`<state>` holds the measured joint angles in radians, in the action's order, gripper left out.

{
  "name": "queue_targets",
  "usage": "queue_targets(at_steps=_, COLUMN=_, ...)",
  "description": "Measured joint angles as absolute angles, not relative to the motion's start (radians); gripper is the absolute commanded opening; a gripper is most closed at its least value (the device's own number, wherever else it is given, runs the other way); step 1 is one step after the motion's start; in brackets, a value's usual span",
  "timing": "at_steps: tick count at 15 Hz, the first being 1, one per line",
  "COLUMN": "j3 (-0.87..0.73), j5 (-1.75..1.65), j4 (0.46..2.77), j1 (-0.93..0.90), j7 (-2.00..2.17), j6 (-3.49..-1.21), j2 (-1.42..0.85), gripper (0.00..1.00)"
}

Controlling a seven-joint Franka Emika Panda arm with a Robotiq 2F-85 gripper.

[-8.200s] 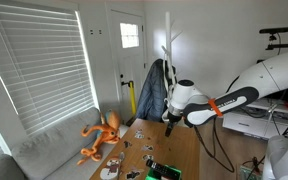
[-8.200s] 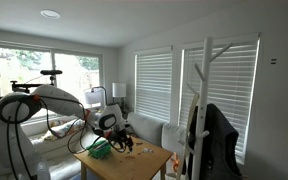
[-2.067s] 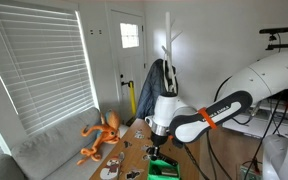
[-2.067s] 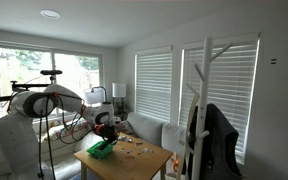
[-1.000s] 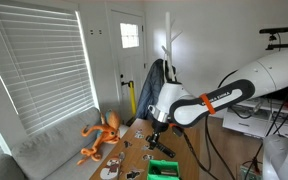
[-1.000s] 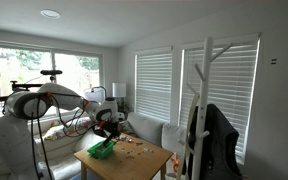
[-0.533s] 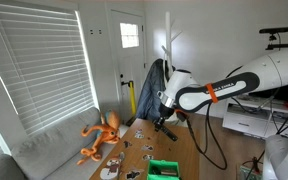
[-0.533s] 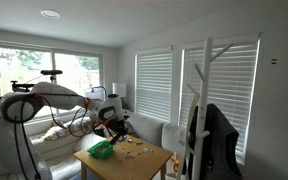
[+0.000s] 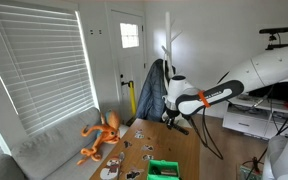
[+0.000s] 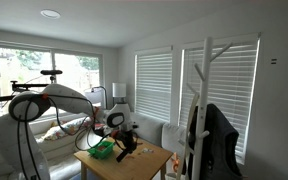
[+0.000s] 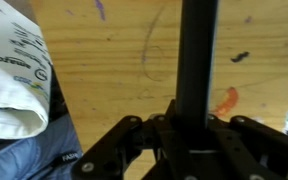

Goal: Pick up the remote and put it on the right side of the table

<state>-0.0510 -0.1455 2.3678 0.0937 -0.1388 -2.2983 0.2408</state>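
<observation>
1. the jaws are gripping the near end of the remote [image 11: 197, 50], pressed shut against its two sides in the wrist view.
2. the remote, a long black bar, is sticking straight out from the jaws and running up to the top edge of the wrist view.
3. it is hanging over the bare wood of the table [image 11: 104, 60]; i cannot tell whether its far tip is touching the wood.
4. in an exterior view the arm [image 9: 209, 97] is reaching in from the picture's right edge and bending down over the far end of the table, near a coat rack [image 9: 168, 45] carrying a blue jacket [image 9: 152, 92].
5. a green box [image 9: 164, 170] is lying on the near end of the table in that view, well apart from the jaws.
6. an orange plush [image 9: 102, 135] is sitting on the grey sofa [image 9: 44, 150] beside the table, under the blinds [image 9: 34, 70].
7. in the wrist view a white printed bag [image 11: 9, 80] is showing at the picture's left edge, with blue denim cloth [image 11: 29, 160] below it.
8. an orange scrap [image 11: 227, 100] and a small dark bit [image 11: 241, 57] are lying on the wood, on the picture's right of the remote.
9. in both exterior views small items are lying scattered on the table, too small to name.
</observation>
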Motion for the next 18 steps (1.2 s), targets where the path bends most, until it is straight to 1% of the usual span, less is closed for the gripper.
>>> queue_targets(at_steps=2, j3=-0.066, j5=-0.239, j4=2.358, j1=0.131, j7=-0.132, j6=-2.297, j2=0.190, gripper=0.02)
queue_targets(at_steps=6, j3=-0.089, j5=-0.350, j4=2.330, j1=0.156, j7=-0.081, j6=-2.382, j2=0.082, gripper=0.02)
queue_targets(at_steps=7, j3=-0.093, j5=-0.372, j4=2.319, j1=0.156, j7=-0.062, j6=-2.394, j2=0.056, gripper=0.34)
queue_targets(at_steps=8, j3=-0.097, j5=-0.395, j4=2.307, j1=0.156, j7=-0.040, j6=-2.401, j2=0.029, gripper=0.35)
queue_targets(at_steps=13, j3=-0.109, j5=-0.473, j4=2.239, j1=0.155, j7=0.061, j6=-2.403, j2=-0.065, gripper=0.68)
queue_targets(at_steps=16, j3=-0.112, j5=-0.488, j4=2.191, j1=0.151, j7=0.105, j6=-2.411, j2=-0.074, gripper=0.91)
queue_targets(at_steps=17, j3=-0.112, j5=-0.488, j4=2.171, j1=0.147, j7=0.119, j6=-2.427, j2=-0.069, gripper=0.97)
queue_targets(at_steps=18, j3=-0.112, j5=-0.478, j4=2.151, j1=0.142, j7=0.129, j6=-2.446, j2=-0.059, gripper=0.99)
